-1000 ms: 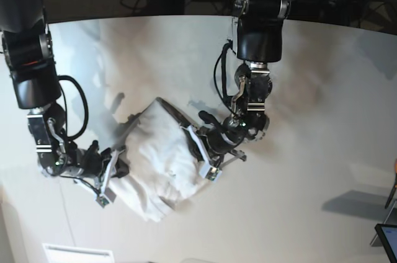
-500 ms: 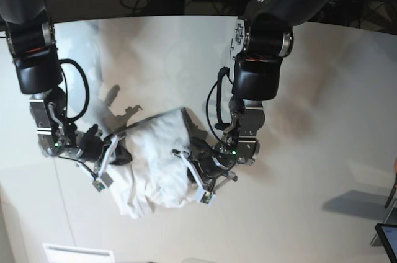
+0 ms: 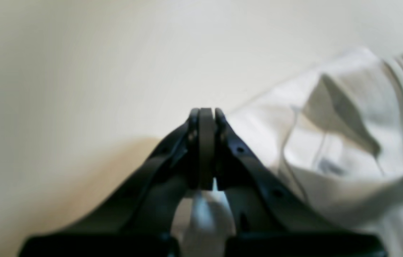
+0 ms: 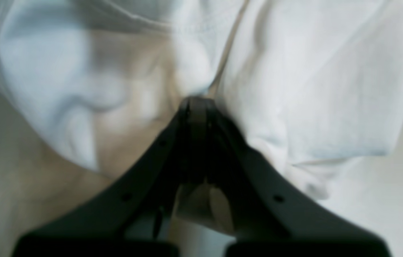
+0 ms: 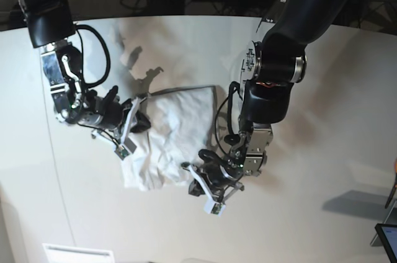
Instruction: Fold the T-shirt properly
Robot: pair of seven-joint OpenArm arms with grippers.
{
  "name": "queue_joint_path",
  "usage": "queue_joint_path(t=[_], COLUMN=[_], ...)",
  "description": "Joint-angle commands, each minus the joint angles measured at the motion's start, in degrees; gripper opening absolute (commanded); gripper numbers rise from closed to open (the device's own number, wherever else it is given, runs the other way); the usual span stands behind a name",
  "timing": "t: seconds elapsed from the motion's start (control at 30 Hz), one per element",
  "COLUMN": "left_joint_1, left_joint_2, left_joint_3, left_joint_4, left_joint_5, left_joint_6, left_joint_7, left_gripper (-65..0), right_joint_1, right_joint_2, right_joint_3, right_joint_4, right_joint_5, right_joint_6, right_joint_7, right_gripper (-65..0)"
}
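Although blurred, showed in the left wrist view the left gripper (image 3: pixel 206 117) with jaws pressed together, a sliver of white visible between the jaw bases but too unclear to call held cloth. Placed the T-shirt (image 3: pixel 347 142) to the gripper's right, rumpled on the pale bench (image 3: pixel 97 64), with bare bench straight ahead.

Showed in the right wrist view the right gripper (image 4: pixel 197 105) with jaws together, tip buried in a crease of the T-shirt (image 4: pixel 312 89); could not tell whether cloth was pinched.

Laid out in the base view the T-shirt (image 5: pixel 170 136) as a rough rectangle between both arms, long axis running from far edge toward the near one. Set the right gripper (image 5: pixel 127 134) against its one long side, the left gripper (image 5: pixel 208 190) at the near corner just beside the hem. Judged the right gripper nearer the cloth's middle.
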Motion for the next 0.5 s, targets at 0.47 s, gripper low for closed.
queue_joint_path(t=[0.47], left_joint_1=[6.52], left_joint_2=[-3.22], left_joint_3=[-11.18], left_joint_4=[36.35], left_joint_5=[-1.26], left_joint_6=[-0.67], left_joint_7=[17.51], left_gripper=[-65.0], right_joint_1=[2.77], right_joint_2=[-2.10], right_joint_3=[7.01], right_joint_4=[4.56], right_joint_5=[-0.28], right_joint_6=[-0.77], right_joint_7=[-5.69], right_gripper=[-65.0])
